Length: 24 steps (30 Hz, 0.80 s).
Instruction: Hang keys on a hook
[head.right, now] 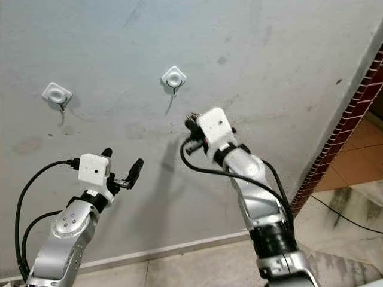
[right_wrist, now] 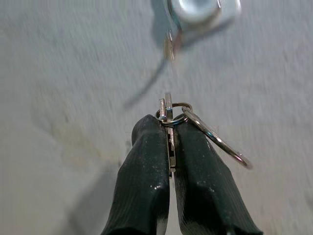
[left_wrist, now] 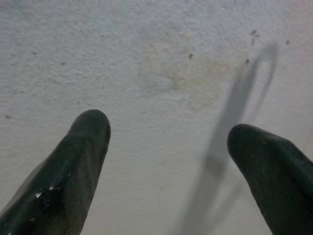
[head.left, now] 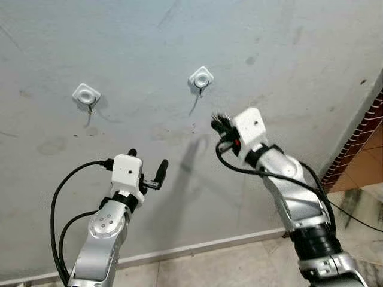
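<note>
Two white stick-on hooks sit on the grey wall: the left hook (head.left: 87,95) and the right hook (head.left: 201,79), the latter also close ahead in the right wrist view (right_wrist: 198,12). My right gripper (head.left: 220,125) is raised just below and to the right of the right hook, shut on the keys (right_wrist: 168,117); a small ring and a larger key ring (right_wrist: 215,139) stick out past the fingertips. My left gripper (head.left: 146,166) stands open lower down, pointing at bare wall, nothing between its fingers (left_wrist: 80,156).
The grey wall (head.left: 287,54) is stained and scuffed. A pale skirting (head.left: 197,246) runs along its base above a tiled floor. A red brick edge (head.left: 365,134) borders the wall on the right. Black cables loop from both wrists.
</note>
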Available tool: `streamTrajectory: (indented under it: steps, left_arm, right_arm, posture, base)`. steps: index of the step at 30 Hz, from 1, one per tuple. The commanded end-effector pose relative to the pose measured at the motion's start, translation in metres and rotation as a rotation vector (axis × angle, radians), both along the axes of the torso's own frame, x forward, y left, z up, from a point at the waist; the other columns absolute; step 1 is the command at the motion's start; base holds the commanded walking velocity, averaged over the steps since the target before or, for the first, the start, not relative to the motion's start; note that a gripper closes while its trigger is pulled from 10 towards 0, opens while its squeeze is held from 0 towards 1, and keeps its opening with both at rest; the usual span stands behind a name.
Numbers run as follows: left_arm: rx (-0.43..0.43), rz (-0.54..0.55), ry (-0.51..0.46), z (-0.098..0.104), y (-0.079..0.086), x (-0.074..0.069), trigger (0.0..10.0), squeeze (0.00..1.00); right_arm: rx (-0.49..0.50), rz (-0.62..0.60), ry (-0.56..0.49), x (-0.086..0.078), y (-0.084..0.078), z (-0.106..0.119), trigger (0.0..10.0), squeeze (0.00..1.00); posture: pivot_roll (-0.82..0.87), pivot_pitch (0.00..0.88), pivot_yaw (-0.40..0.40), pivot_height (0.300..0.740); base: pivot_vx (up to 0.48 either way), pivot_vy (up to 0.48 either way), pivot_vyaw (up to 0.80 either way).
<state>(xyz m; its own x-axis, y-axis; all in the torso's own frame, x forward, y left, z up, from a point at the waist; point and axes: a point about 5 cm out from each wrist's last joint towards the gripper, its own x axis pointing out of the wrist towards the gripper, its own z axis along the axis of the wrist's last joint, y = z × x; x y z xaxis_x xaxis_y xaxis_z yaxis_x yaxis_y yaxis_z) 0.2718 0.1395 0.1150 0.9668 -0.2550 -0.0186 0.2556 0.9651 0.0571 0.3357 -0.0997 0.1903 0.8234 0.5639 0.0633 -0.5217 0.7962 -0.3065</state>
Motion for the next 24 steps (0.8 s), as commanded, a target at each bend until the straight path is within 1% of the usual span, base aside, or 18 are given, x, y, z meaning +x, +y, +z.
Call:
streamTrajectory:
  steps: [1,6,7,8,9,10,11,12,14,15,16,17,20,23,24]
  left_arm:
    - [0.022,0.001,-0.011,0.004,0.003,-0.002,10.0,0.0]
    - [0.027,0.002,-0.011,0.004,0.004,-0.004,10.0,0.0]
    - [0.027,0.0,-0.009,0.003,0.004,-0.005,10.0,0.0]
    - [0.027,-0.005,-0.003,0.002,0.003,-0.006,10.0,0.0]
    - [0.026,-0.007,-0.001,0.002,0.002,-0.006,10.0,0.0]
    - [0.025,-0.01,0.001,0.002,0.002,-0.006,10.0,0.0]
    - [0.025,-0.01,0.001,0.002,0.002,-0.006,10.0,0.0]
    - [0.023,-0.013,0.003,0.002,0.001,-0.005,10.0,0.0]
    - [0.02,-0.016,0.005,0.002,0.001,-0.004,10.0,0.0]
    - [0.02,-0.016,0.005,0.002,0.001,-0.004,10.0,0.0]
    - [0.019,-0.017,0.005,0.003,0.001,-0.004,10.0,0.0]
    - [0.018,-0.019,0.007,0.003,0.0,-0.004,10.0,0.0]
    - [0.017,-0.02,0.009,0.002,0.0,-0.004,10.0,0.0]
    - [0.018,-0.021,0.01,0.003,0.0,-0.005,10.0,0.0]
    - [0.019,-0.022,0.01,0.003,0.0,-0.005,10.0,0.0]
  right_arm:
    - [-0.01,0.084,-0.035,0.003,0.014,0.011,10.0,0.0]
    - [-0.017,0.142,-0.04,0.002,0.019,0.015,10.0,0.0]
    - [-0.02,0.176,-0.034,0.0,0.021,0.015,10.0,0.0]
    - [-0.013,0.247,-0.012,-0.004,0.024,0.015,10.0,0.0]
    - [0.006,0.292,0.004,-0.007,0.026,0.016,10.0,0.0]
    - [0.024,0.33,0.016,-0.009,0.028,0.018,10.0,0.0]
    - [0.024,0.33,0.016,-0.009,0.028,0.018,10.0,0.0]
    - [0.059,0.377,0.027,-0.01,0.031,0.021,10.0,0.0]
    - [0.097,0.394,0.014,-0.009,0.033,0.028,10.0,0.0]
    - [0.097,0.394,0.014,-0.009,0.033,0.028,10.0,0.0]
    - [0.117,0.397,0.003,-0.007,0.035,0.033,10.0,0.0]
    - [0.16,0.408,-0.011,-0.005,0.039,0.043,10.0,0.0]
    - [0.2,0.417,-0.034,-0.003,0.044,0.053,10.0,0.0]
    - [0.225,0.414,-0.046,-0.002,0.045,0.058,10.0,0.0]
    - [0.254,0.409,-0.056,0.0,0.045,0.063,10.0,0.0]
  posture:
    - [0.03,0.012,0.057,0.74]
    - [0.03,0.016,0.056,0.74]
    - [0.03,0.021,0.057,0.74]
    - [0.03,0.025,0.059,0.74]
    - [0.03,0.026,0.061,0.74]
    - [0.03,0.026,0.061,0.74]
    - [0.03,0.026,0.061,0.74]
    - [0.03,0.028,0.064,0.74]
    - [0.03,0.029,0.065,0.74]
    - [0.03,0.029,0.065,0.74]
    - [0.03,0.029,0.065,0.74]
    - [0.03,0.03,0.065,0.74]
    - [0.03,0.031,0.064,0.74]
    - [0.04,0.032,0.061,0.74]
    - [0.04,0.033,0.06,0.74]
  base:
    - [0.0,0.0,0.0]
    - [0.0,0.0,0.0]
    - [0.0,0.0,0.0]
    - [0.0,0.0,0.0]
    - [0.0,0.0,0.0]
    - [0.0,0.0,0.0]
    - [0.0,0.0,0.0]
    - [0.0,0.0,0.0]
    - [0.0,0.0,0.0]
    - [0.0,0.0,0.0]
    - [0.0,0.0,0.0]
    - [0.0,0.0,0.0]
    - [0.0,0.0,0.0]
    - [0.0,0.0,0.0]
    - [0.0,0.0,0.0]
